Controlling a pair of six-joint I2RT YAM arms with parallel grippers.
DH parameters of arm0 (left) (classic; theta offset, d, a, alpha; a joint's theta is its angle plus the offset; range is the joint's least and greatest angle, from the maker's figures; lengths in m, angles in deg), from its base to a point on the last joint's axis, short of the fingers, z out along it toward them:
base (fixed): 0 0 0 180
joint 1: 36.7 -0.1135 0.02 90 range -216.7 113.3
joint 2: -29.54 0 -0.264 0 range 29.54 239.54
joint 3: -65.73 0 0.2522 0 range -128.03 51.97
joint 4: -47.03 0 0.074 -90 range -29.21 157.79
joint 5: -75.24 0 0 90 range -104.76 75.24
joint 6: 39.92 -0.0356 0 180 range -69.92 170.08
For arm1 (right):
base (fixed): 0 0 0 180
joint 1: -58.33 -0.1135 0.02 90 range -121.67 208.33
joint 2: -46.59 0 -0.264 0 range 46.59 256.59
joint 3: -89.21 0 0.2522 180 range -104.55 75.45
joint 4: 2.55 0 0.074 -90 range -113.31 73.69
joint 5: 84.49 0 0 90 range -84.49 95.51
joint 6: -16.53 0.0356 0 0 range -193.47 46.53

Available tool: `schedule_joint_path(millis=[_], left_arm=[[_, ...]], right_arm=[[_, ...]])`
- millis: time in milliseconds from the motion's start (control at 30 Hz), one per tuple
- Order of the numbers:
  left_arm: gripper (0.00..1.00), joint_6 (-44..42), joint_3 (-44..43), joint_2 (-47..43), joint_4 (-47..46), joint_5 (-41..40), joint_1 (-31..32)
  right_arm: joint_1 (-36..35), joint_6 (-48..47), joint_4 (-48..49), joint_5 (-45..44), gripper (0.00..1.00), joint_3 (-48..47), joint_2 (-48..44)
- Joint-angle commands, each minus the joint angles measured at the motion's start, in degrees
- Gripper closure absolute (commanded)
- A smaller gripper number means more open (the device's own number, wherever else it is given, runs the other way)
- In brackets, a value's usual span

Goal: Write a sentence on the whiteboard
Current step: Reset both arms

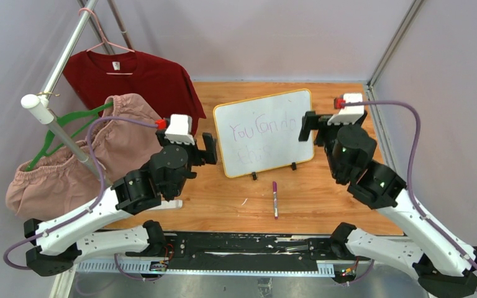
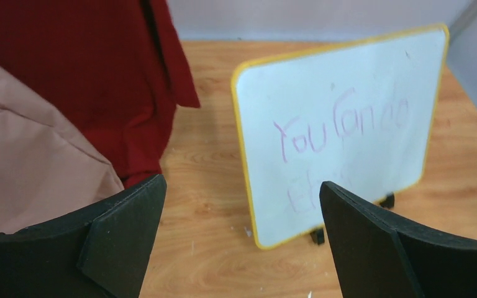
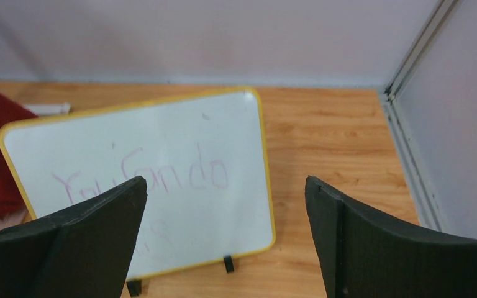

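Observation:
The whiteboard (image 1: 264,131), yellow-framed on two small black feet, stands at the middle of the wooden table, tilted back. The sentence (image 1: 262,130) is in faint purple handwriting: "You can do" above a smudgy second line. It also shows on the whiteboard (image 2: 348,124) in the left wrist view and on the whiteboard (image 3: 161,143) in the right wrist view. My left gripper (image 1: 210,149) (image 2: 242,184) hangs open just left of the board, holding nothing. At the board's right edge my right gripper (image 1: 308,127) (image 3: 225,181) is open and empty. A purple marker (image 1: 274,198) lies on the table in front of the board.
A red T-shirt (image 1: 133,77) on a pink hanger and pink shorts (image 1: 68,161) on a green hanger hang from a metal rack pole (image 1: 56,130) at the left. A small white object (image 1: 171,203) lies beside the left arm. Walls close the back and right.

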Motion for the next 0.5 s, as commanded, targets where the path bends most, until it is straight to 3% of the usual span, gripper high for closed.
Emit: schedule_joint_path(millis=[0,100,200,333,467], left_arm=[[0.0,7.33,-7.65,3.36,2.69,-17.37,0.29],[0.0,12.49,-17.66,8.68,12.88,-21.27,0.28],[0.0,12.81,-26.33,13.67,19.85,-19.67,0.25],[0.0,9.22,-31.2,14.21,20.62,-12.99,0.24],[0.14,-0.19,-27.69,9.98,12.6,-13.61,0.23]], right_arm=[[0.3,-6.76,-0.86,-7.85,0.0,-12.99,6.94],[0.43,-7.04,-0.37,-9.6,0.0,-20.05,11.29],[0.57,-5.29,2.2,-4.6,0.0,-23.04,12.27],[0.57,-4.61,4.35,4.91,0.0,-22.94,9.68],[0.57,-11.31,8.27,-0.09,0.01,-17.36,4.02]])
